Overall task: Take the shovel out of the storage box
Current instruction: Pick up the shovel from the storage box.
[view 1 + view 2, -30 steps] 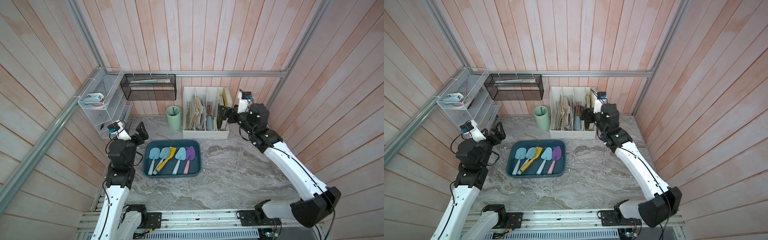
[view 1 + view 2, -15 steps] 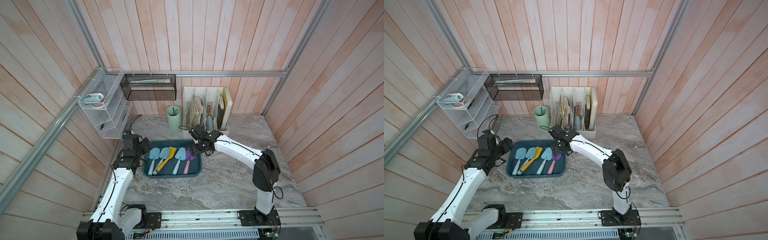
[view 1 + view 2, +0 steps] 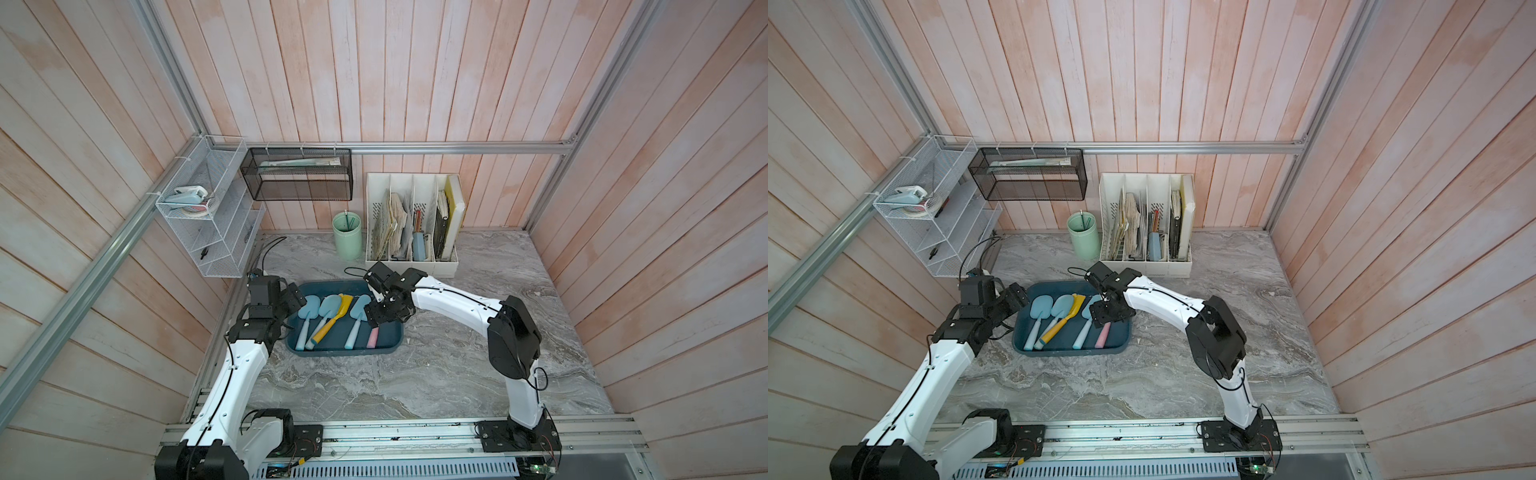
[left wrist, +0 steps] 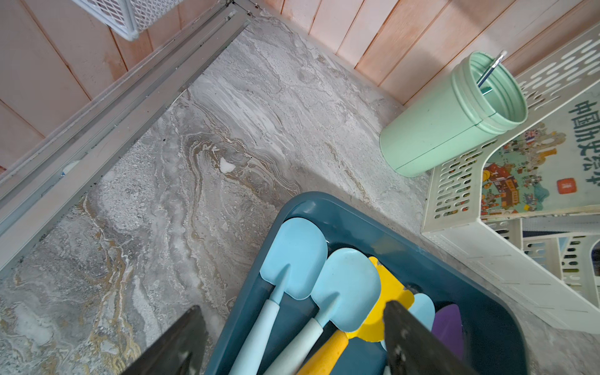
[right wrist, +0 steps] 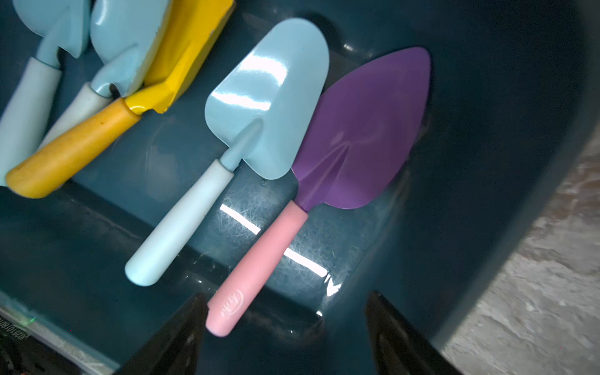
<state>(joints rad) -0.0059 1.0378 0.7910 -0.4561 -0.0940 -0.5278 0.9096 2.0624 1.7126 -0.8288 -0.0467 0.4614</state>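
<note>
While both top views have the right pincer covering the blade of the purple shovel in the storage box on the counter, with the left pincer at its left rim, the left wrist view shows that pincer spread wide and empty, and the right wrist view shows the whole shovel below wide-open, empty jaws.

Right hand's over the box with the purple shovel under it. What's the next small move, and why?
Probably lower the right hand straight onto the pink handle of the purple shovel, easing slightly toward the neighbouring light blue shovel. Its jaws are open, the handle's end sits off to one side between them, and the shovel lies untouched in the storage box.
</note>
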